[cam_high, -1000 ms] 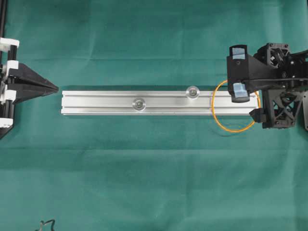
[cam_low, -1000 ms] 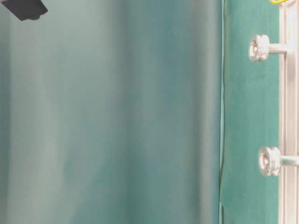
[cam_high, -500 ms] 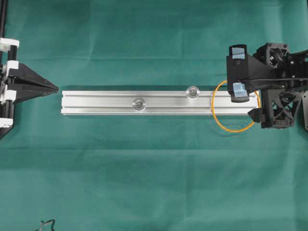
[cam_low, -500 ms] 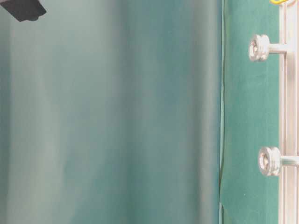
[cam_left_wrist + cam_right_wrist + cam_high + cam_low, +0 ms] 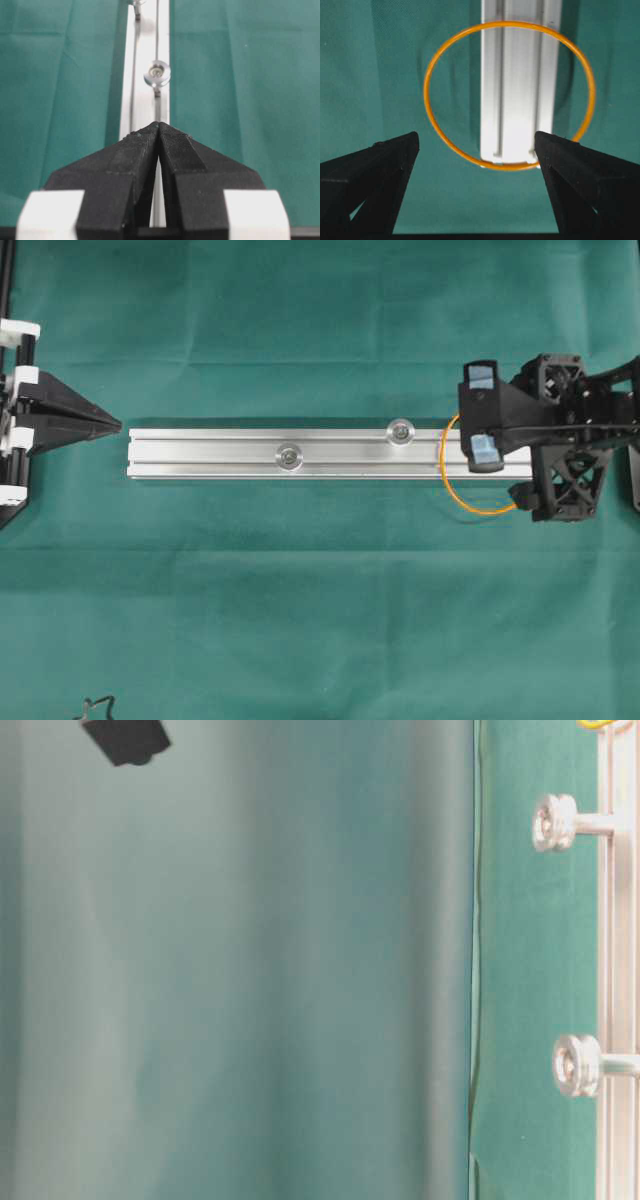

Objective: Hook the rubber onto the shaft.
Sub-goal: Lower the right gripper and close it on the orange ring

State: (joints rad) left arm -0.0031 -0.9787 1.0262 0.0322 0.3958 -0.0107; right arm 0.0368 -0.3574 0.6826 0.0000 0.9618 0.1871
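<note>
Sliding toward nine o'clock, my right hand (image 5: 481, 413) has dropped closer — jaws wide, empty — over the orange rubber band (image 5: 487, 507) draped across the aluminium rail (image 5: 220, 455)'s three-o'clock end, readying a pickup.

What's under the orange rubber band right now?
The rubber band lies over the end of the metal rail, and partly on the green cloth beside it. From overhead, the right claw covers part of the loop, so that stretch is hidden.
</note>
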